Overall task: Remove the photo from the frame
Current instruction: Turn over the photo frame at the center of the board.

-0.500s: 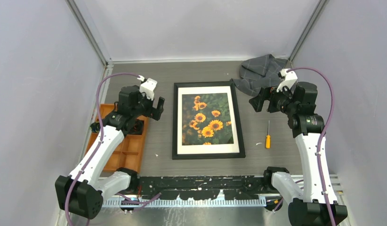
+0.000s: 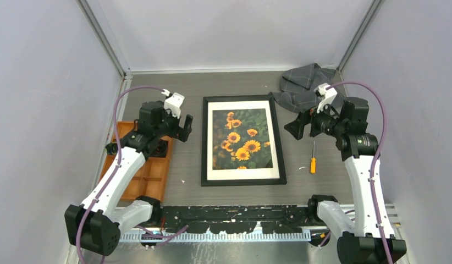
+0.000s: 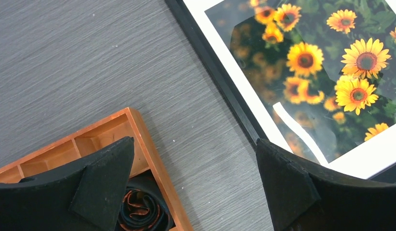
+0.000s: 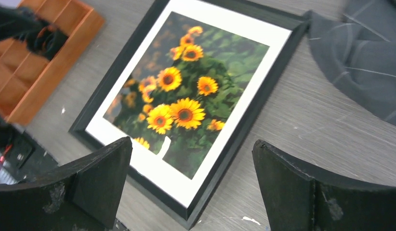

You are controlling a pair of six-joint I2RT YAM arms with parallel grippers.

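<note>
The frame (image 2: 205, 143), thin black border with a white mat, lies face up in the middle of the table. The sunflower photo (image 2: 241, 138) sits inside it behind the mat. My left gripper (image 2: 181, 127) hovers just left of the frame's upper left part, open and empty. The left wrist view shows the frame's border (image 3: 220, 77) and the photo (image 3: 326, 62) past the wide jaws (image 3: 193, 183). My right gripper (image 2: 299, 121) hangs open and empty just right of the frame's upper right corner. In the right wrist view the frame (image 4: 254, 110) and photo (image 4: 186, 101) lie beyond the open jaws (image 4: 191, 187).
An orange compartment tray (image 2: 152, 173) with a rolled dark item (image 3: 140, 209) stands left of the frame, under the left arm. A grey cloth (image 2: 303, 83) lies at the back right. An orange-handled screwdriver (image 2: 313, 159) rests right of the frame.
My right gripper has shifted slightly left and down toward the frame's upper right corner. The left arm has barely moved.
</note>
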